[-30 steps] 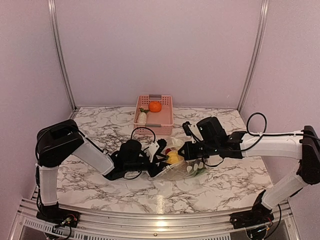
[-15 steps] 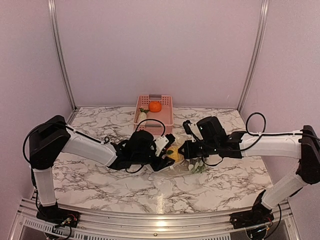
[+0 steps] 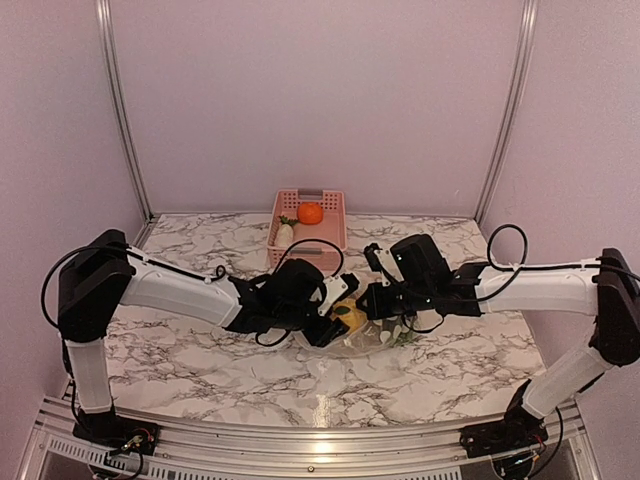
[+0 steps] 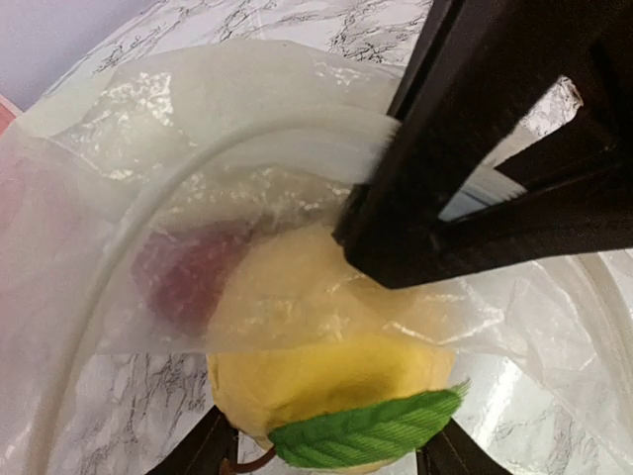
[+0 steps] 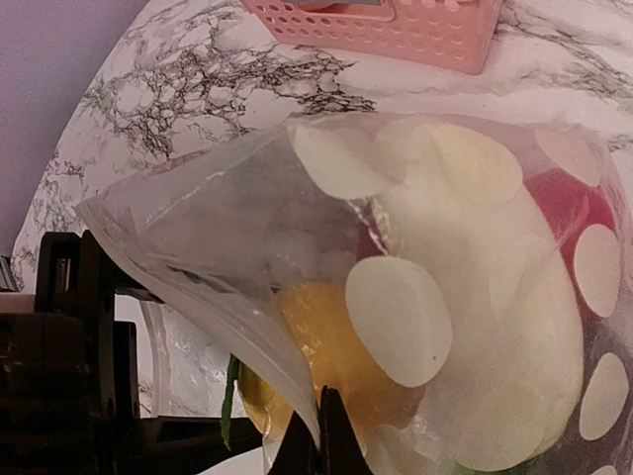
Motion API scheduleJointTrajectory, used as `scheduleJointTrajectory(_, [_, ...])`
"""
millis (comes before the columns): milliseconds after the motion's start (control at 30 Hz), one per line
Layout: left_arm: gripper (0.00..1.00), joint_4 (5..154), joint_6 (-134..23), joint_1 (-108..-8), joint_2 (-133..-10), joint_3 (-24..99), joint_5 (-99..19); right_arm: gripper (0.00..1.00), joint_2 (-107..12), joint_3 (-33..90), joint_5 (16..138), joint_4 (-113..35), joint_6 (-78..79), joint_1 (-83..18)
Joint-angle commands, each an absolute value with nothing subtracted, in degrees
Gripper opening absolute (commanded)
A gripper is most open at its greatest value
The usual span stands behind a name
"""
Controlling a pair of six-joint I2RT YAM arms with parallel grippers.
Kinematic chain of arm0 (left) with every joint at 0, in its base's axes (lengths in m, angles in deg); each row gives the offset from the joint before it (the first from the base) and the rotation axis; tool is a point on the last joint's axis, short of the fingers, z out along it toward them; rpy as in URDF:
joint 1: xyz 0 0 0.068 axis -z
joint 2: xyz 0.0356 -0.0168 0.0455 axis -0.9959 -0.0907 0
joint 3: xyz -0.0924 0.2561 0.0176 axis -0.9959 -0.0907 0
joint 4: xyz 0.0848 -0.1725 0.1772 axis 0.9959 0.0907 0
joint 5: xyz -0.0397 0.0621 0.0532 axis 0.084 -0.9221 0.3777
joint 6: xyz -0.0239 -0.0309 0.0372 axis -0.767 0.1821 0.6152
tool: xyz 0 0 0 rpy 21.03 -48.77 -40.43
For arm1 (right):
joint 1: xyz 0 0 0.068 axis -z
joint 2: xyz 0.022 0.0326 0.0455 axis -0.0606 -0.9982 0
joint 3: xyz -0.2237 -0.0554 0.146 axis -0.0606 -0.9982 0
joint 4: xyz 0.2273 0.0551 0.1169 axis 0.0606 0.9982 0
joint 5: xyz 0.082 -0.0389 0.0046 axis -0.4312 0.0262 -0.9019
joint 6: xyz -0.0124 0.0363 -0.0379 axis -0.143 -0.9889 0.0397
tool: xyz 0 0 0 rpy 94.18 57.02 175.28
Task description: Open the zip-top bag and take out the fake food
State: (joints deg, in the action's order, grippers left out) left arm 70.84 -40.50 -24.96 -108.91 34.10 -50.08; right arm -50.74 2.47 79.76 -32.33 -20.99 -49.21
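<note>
table [image 3: 200,365]: white marble pattern, pink basket [image 3: 325,240] at the far edge holding an orange [image 3: 310,213]
walls [image 3: 320,100]: plain lilac, metal rails [image 3: 120,110] at the corners
bag [image 5: 435,297]: mid-table, between the claws
left claw [image 4: 326,460]: closed around the yellow fruit [image 4: 316,366] at the bag's mouth
right claw [image 5: 316,440]: pinched tight on the bag's edge

White marble-patterned desk [image 3: 180,365] with grey veining, pink slotted basket [image 3: 338,225] standing at rear centre close to the back wall, clear white-dotted zip-top bag [image 3: 375,342] at mid-desk, underside apparently resting on the surface, near the basket, not touching it.
</note>
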Motion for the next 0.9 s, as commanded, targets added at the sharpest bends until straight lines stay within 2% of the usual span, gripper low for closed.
scheduleJointTrajectory(0, [0.58, 74.4, -41.4, -25.4, -102.8, 32.6, -49.4, 0.00, -49.6, 2.1, 82.2, -30.9, -20.3, -49.3])
scheduleJointTrajectory(100, [0.57, 72.8, -42.2, -26.5, -99.8, 29.6, -48.7, 0.00, -49.5, 1.7, 82.5, -31.0, -20.2, -49.3])
scheduleJointTrajectory(400, [0.56, 68.4, -40.6, -28.1, -91.8, 22.0, -35.2, 0.00, -50.3, 2.0, 82.5, -31.2, -19.9, -49.2])
scheduleJointTrajectory(600, [0.56, 61.0, -46.4, -34.0, -86.8, 17.1, -26.5, 0.00, -50.3, 1.7, 82.2, -31.5, -19.8, -49.2])
scheduleJointTrajectory(733, [0.56, 58.1, -49.9, -38.3, -86.4, 17.6, -23.1, 0.00, -50.8, 1.9, 81.9, -31.8, -19.7, -49.2])
scheduleJointTrajectory(867, [0.58, 59.2, -52.6, -43.2, -88.9, 22.8, -25.8, 0.00, -50.8, 1.7, 81.6, -32.1, -19.7, -49.2])
